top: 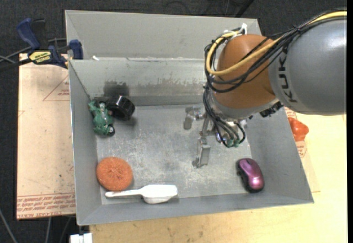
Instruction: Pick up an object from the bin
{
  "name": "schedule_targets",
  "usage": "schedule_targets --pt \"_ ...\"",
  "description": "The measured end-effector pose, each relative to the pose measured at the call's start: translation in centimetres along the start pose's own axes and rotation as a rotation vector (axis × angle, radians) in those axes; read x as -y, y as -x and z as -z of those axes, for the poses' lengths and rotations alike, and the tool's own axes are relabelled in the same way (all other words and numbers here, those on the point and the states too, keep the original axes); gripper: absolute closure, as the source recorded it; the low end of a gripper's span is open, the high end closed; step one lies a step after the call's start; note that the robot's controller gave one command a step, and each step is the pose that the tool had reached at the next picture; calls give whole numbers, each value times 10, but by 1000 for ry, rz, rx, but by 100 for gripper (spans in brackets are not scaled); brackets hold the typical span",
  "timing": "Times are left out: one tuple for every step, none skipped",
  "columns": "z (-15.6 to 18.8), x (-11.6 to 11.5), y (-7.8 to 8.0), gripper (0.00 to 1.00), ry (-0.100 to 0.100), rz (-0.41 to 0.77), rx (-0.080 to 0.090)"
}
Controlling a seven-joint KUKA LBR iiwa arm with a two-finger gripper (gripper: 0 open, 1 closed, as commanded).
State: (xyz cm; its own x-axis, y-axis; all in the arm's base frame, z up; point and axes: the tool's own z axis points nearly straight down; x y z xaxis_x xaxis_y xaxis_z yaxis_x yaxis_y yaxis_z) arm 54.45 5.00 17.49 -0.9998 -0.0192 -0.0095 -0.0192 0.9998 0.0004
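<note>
My gripper (196,138) hangs over the middle of the bin floor, right of centre, and is open. One finger (190,118) points toward the back and the other finger (202,157) toward the front, with only bare floor between them. A purple computer mouse (251,174) lies to the front right of the gripper, apart from it.
An orange round scrubber (115,173) and a white plastic scoop (146,193) lie at the front left. A green toy (101,117) and a black cylindrical object (121,106) sit at the back left corner. The arm with its orange cover and cables reaches in from the right.
</note>
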Motion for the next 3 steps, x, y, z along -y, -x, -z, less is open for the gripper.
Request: schedule_targets --pt "-42 -24 -41 0 1 127 -11" --pt "-74 -37 -46 0 1 231 -2" --pt "-83 -62 -53 0 2 340 -5"
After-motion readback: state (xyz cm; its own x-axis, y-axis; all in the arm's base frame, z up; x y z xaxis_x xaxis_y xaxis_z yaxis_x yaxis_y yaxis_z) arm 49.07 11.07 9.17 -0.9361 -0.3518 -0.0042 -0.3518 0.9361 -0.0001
